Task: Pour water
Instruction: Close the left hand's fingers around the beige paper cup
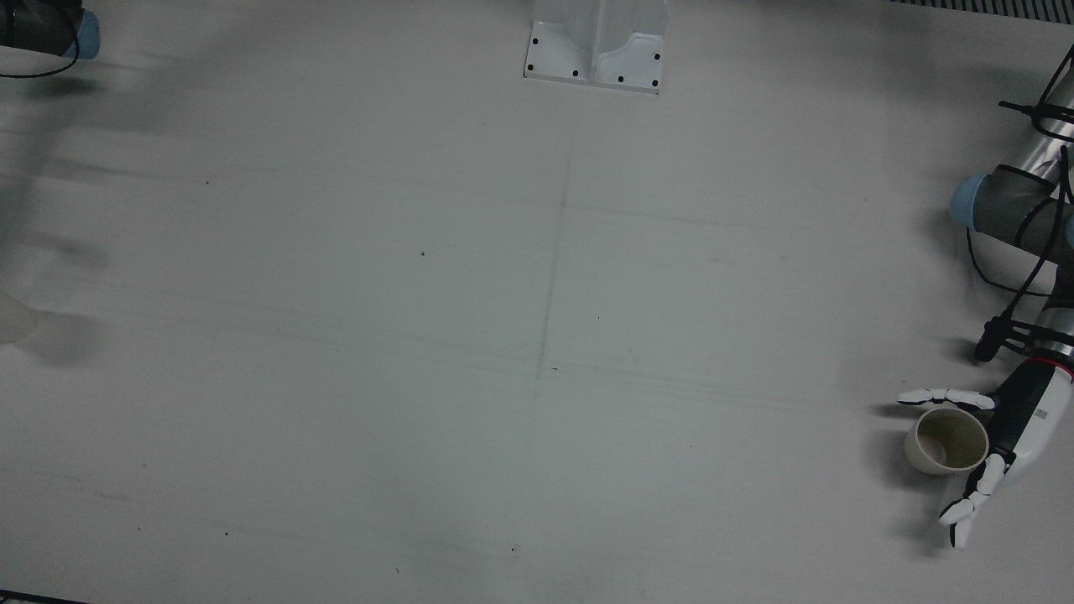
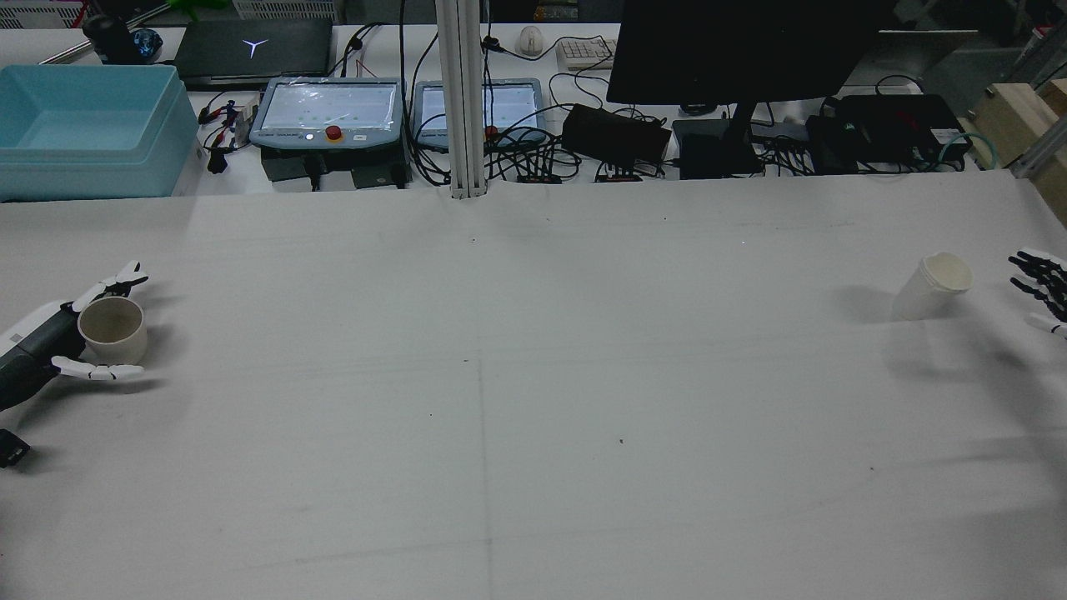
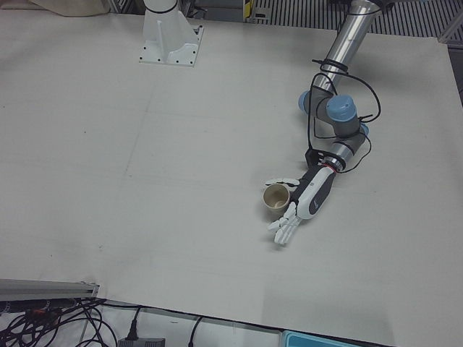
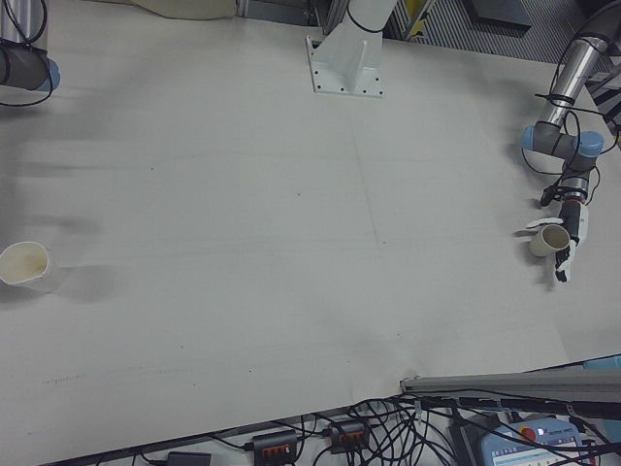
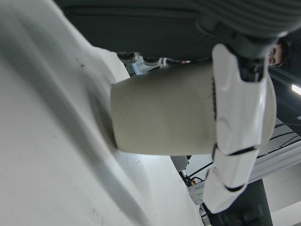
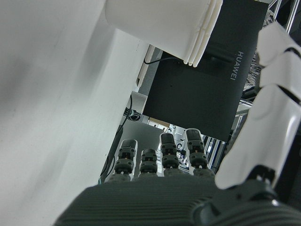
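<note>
Cups: beige cup between spread left hand fingers, stack of white cups beside spread right hand.

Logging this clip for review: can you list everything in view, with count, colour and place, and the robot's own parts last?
Beige cup: 1, upright on the table's left side, between the left hand's fingers.
White cups: about 3, stacked, on the table's right side, apart from the right hand.
Table: 1, white-grey.
Blue bin: 1, on the bench behind, left.
Teach pendants: 2, grey, on the bench.
Dark monitor: 1, bench, right.
Left hand: 1, white, open around the beige cup.
Right hand: 1, open, at the right edge.
</note>
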### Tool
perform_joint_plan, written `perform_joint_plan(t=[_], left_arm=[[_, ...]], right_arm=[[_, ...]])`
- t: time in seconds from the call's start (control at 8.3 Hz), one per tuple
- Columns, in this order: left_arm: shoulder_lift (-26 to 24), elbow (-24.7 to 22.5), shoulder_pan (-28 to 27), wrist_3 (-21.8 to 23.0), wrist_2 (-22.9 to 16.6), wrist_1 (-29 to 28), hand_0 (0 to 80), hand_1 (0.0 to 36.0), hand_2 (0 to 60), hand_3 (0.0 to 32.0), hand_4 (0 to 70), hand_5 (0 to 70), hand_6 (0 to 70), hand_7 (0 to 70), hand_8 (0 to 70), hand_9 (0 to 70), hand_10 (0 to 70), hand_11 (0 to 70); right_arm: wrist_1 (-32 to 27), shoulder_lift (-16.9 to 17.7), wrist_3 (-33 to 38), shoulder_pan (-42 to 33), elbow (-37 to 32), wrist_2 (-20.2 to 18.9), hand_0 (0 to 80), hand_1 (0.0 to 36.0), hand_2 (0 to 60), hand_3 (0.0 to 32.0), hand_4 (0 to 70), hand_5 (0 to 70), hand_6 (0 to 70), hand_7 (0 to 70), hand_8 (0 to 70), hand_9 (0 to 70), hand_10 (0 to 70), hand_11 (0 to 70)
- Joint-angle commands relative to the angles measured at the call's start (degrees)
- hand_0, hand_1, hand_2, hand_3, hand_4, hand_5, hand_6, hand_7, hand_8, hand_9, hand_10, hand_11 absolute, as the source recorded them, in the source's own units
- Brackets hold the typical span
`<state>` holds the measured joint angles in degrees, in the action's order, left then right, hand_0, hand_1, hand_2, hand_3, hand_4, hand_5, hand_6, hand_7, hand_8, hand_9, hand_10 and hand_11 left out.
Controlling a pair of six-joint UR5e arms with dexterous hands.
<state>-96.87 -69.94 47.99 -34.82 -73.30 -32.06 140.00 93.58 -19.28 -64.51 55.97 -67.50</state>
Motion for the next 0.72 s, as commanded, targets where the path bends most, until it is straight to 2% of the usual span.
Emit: perform_joint_plan(t=[0.0,0.12,0.24,0.36,0.6], left_arm=[[-0.77,-0.73,0.09,0.54,1.74,2.52,58.3,26.1,15.0,0.0,6.0,70.0,0.0,0.0,0.0,0.0,0.0,0.0],[-0.95,-0.82,0.0,1.76,2.11,3.83,55.1,23.2,18.0,0.0,14.7,70.0,0.0,0.4,0.0,0.0,0.0,0.0],[-1.12,-0.82,0.0,2.73,2.2,4.63,53.5,30.1,51.0,0.0,16.9,70.0,0.0,0.8,0.0,0.0,0.0,0.0],[-1.12,-0.82,0.09,3.27,2.2,5.24,51.5,32.0,60.0,0.0,18.1,70.0,0.0,0.7,0.0,0.0,0.0,0.1],[-1.12,-0.82,0.09,3.71,2.2,5.69,50.4,33.9,60.0,0.0,18.1,70.0,0.0,0.7,0.0,0.0,0.0,0.0]], right_arm=[[-0.08,0.02,0.03,0.0,-0.34,0.0,46.8,14.5,19.2,0.0,9.6,19.3,10.2,19.4,5.6,11.1,10.1,16.0],[-0.08,0.11,0.03,0.0,-0.34,0.0,46.7,14.6,19.2,0.0,9.3,19.0,9.8,19.0,5.4,10.9,10.1,16.0],[-0.08,0.2,0.03,0.0,-0.34,0.09,46.9,14.8,19.0,0.0,9.1,18.8,9.7,19.1,5.4,10.9,10.1,16.1],[-0.08,0.2,0.03,0.0,-0.34,0.09,47.0,14.9,19.2,0.0,9.3,18.8,9.8,19.3,5.4,11.0,10.1,16.1],[-0.08,0.11,0.03,-0.09,-0.34,0.09,47.0,15.1,19.2,0.0,9.0,18.8,9.7,19.1,5.4,10.9,10.0,16.0]])
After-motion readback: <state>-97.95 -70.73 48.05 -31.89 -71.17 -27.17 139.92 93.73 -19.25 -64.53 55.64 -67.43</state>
